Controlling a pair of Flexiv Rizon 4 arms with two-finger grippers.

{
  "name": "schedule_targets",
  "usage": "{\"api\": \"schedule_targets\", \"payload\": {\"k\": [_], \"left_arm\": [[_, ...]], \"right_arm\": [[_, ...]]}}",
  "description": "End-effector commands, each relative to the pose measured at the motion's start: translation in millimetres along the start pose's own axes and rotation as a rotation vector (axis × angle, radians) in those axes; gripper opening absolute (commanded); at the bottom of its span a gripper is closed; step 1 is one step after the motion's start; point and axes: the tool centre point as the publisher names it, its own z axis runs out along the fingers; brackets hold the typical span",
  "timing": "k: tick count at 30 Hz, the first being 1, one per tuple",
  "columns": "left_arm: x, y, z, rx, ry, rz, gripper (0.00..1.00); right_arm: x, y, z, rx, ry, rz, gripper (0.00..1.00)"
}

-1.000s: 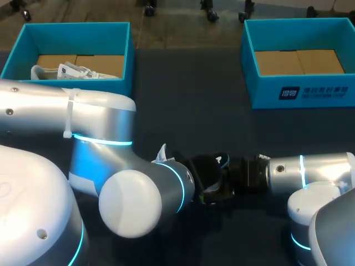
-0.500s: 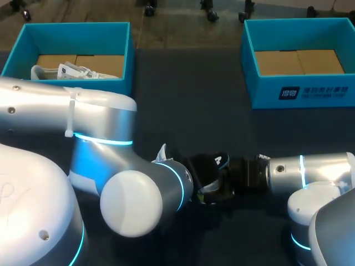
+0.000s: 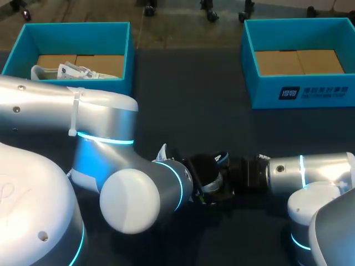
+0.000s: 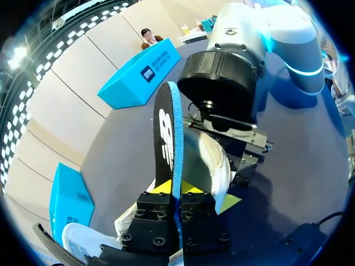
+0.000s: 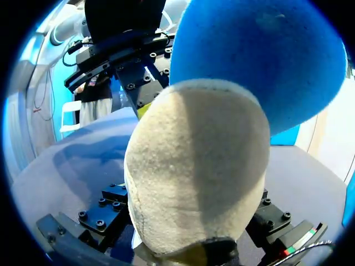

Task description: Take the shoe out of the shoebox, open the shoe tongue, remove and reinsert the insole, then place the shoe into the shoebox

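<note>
A white shoe (image 3: 213,185) rests on the dark table between my two arms. My right gripper (image 3: 232,178) is shut on its heel end, and the pale heel (image 5: 194,166) fills the right wrist view between its fingers. The insole (image 4: 166,133), black on top with a blue foam underside (image 5: 260,61), stands upright out of the shoe's opening. My left gripper (image 4: 177,188) is shut on the insole's lower edge, its yellow tips pressed to both faces. In the head view my left forearm hides most of that gripper.
A teal shoebox (image 3: 72,33) at the back left holds a second white shoe (image 3: 72,72). Another teal shoebox (image 3: 299,61) at the back right holds only a cardboard liner. Dark table surface lies between the boxes and my arms.
My left gripper has closed onto the insole. The insole has tipped slightly towards the right arm. The right arm and the shoe have kept still.
</note>
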Motion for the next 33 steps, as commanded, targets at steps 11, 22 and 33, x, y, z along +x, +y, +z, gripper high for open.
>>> {"api": "schedule_targets", "payload": {"k": [11, 22, 33], "left_arm": [[-12.6, -38.7, -31.1, 0.007, 0.180, -0.052, 0.00], [-12.8, -87.3, -64.3, 0.007, 0.427, -0.087, 0.00], [-43.4, -119.2, -129.5, 0.136, 0.828, -0.099, 0.00]], "right_arm": [[1.2, -0.8, 3.0, 0.003, -0.001, -0.001, 0.00], [1.2, -0.8, 3.0, 0.003, -0.001, -0.001, 0.00], [1.2, -0.8, 3.0, 0.003, -0.001, -0.001, 0.00]]}}
